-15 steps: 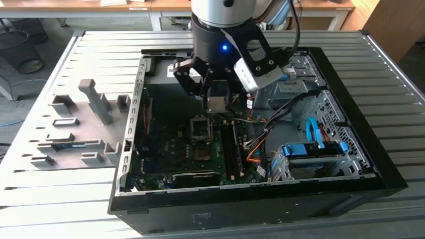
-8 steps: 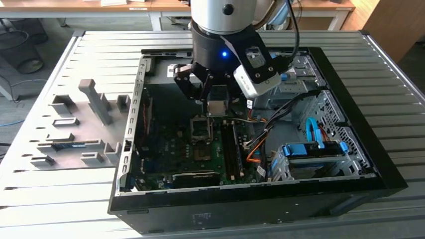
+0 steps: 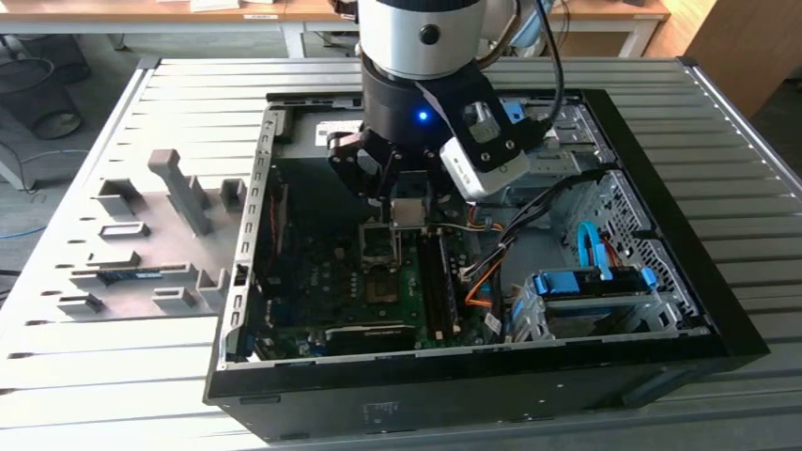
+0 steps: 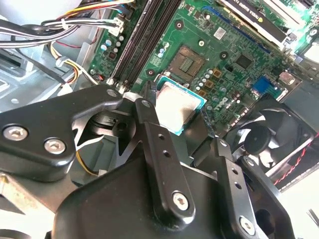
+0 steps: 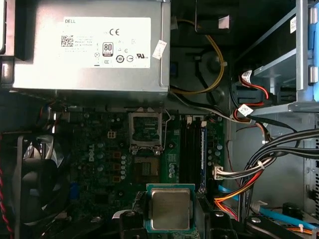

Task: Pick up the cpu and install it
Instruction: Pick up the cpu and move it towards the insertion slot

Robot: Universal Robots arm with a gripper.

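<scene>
The cpu (image 5: pixel 170 208), a thin square chip with a dull silver face and green rim, hangs level above the motherboard, and my gripper (image 5: pixel 172 220) is shut on it by two opposite edges. In the second wrist view the black fingers (image 4: pixel 149 124) flank the cpu (image 4: pixel 175 105). The open socket (image 5: pixel 145 169) lies just beyond the chip on the green motherboard (image 5: pixel 99 149), its hinged metal frame (image 5: pixel 145 128) standing raised behind it. In the exterior view the gripper (image 3: pixel 404 214) holds the cpu (image 3: pixel 408 211) inside the open black computer case (image 3: pixel 701 310), above the socket (image 3: pixel 382 280).
A grey power supply (image 5: pixel 89 45) sits behind the socket. A black fan (image 5: pixel 30 184) is on one side, memory slots (image 5: pixel 192 149) and cable bundles (image 5: pixel 259 169) on the other. A drive cage (image 3: pixel 595 282) fills the case's right. A grey fixture tray (image 3: pixel 138 235) lies at the exterior view's left.
</scene>
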